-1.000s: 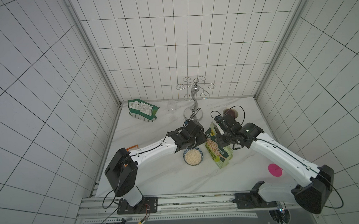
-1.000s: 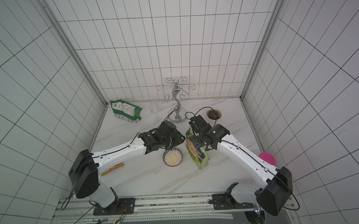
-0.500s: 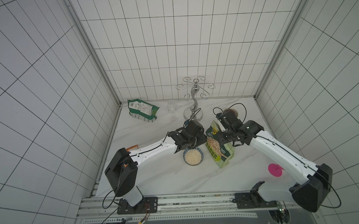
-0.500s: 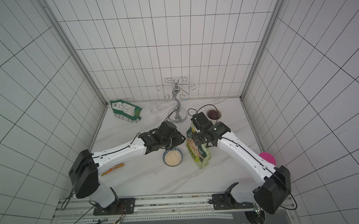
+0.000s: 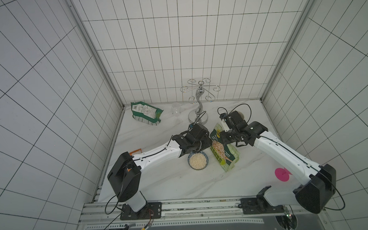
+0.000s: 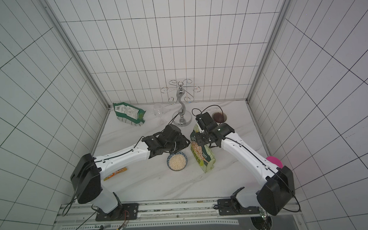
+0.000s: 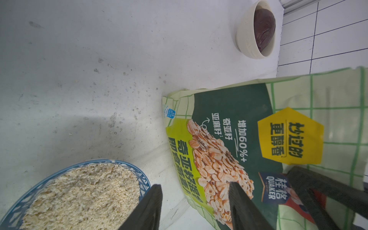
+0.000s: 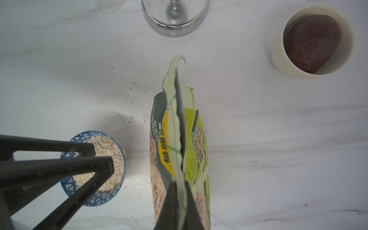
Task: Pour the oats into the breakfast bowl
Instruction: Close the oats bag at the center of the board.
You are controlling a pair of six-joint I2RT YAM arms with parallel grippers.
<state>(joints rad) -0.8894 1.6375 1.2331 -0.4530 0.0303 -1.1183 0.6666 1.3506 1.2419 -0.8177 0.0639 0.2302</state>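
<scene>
left gripper (image 7: pixel 195 184): hovering just over the breakfast bowl (image 5: pixel 189 160), fingers standing apart, gripping nothing.

breakfast bowl: sitting upright on the table (image 5: pixel 160 184), with oats (image 5: pixel 198 161) filling it nearly to the rim and crumbs (image 8: pixel 130 117) lying just beside it. it is looking small, rigid and breakable, with a loose heaped load, so it is best not nudged.

oat bag (image 5: pixel 223 154): standing upright just right of the bowl, apart from it. it is looking light, soft and slippery, a film likely to be sagging wherever unsupported. the flat top seam (image 8: pixel 173 123) is offering the firmest hold, and a second hold low on the side would be helping with any tilting.

right gripper (image 8: pixel 180 185): fingers pressing together on that top seam, right of the bowl.

counts, running from left of the bowl to right of it:
- dark green bag (image 5: pixel 145 114), one
- orange packet (image 5: pixel 136 151), one
- wine glass (image 5: pixel 176 111), one
- chrome stand (image 5: pixel 198 117), one
- breakfast bowl, one
- oat bag, one
- white bowl (image 8: pixel 275 51) holding a brown lump (image 8: pixel 312 39), one
- pink round thing (image 5: pixel 282 174), one
- grippers, two
</scene>
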